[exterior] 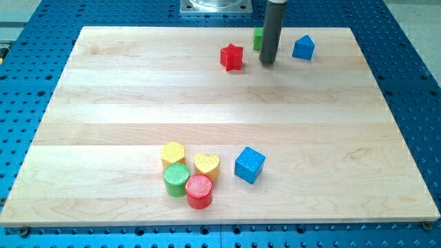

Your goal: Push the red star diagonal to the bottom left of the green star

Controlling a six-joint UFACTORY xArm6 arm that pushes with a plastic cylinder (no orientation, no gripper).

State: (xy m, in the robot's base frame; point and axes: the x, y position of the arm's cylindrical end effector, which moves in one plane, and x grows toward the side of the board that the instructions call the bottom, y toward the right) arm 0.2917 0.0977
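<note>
The red star (232,57) lies near the view's top, a little right of the middle. The green star (257,38) sits up and to the right of it, mostly hidden behind my rod. My tip (267,63) rests on the board just below the green star and to the right of the red star, a short gap away from the red star.
A blue house-shaped block (303,47) stands right of the rod near the top edge. Near the view's bottom sit a blue cube (249,164), a yellow heart (207,165), a yellow block (173,153), a green cylinder (176,179) and a red cylinder (199,191).
</note>
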